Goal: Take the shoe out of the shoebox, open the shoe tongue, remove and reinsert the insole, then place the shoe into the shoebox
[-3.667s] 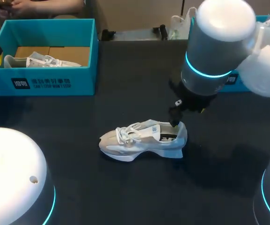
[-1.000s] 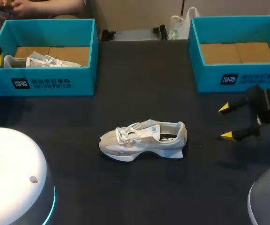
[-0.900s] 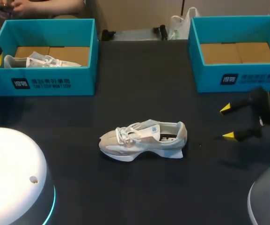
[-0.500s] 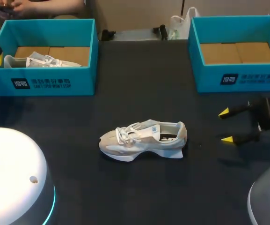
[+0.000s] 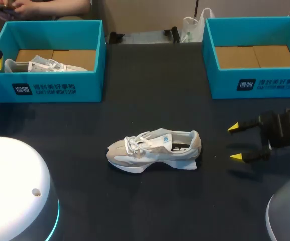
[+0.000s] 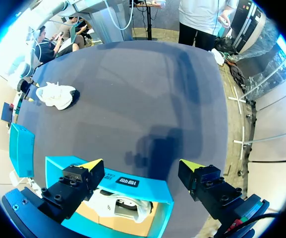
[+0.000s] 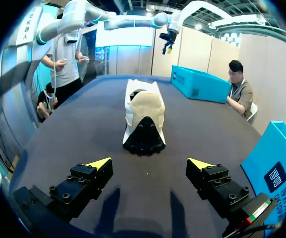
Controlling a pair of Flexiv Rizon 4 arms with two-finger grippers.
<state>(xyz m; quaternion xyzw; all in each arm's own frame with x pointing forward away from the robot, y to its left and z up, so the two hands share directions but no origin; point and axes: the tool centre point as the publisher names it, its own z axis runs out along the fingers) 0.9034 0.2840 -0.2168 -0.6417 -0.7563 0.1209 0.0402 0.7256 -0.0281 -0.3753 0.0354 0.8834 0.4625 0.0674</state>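
One shoe (image 5: 154,149) out, centre frame; right gripper (image 5: 235,142) open, empty, right of its heel. Boxing not done; other steps unclear.

High rear head view, low right wrist view, shoe (image 5: 154,149) in both.

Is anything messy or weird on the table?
Nothing looks spilled or broken. One white shoe stands upright mid-table, outside the boxes, and the right shoebox is empty. The other shoe lies in the left shoebox. The left gripper and right gripper are open, holding nothing.
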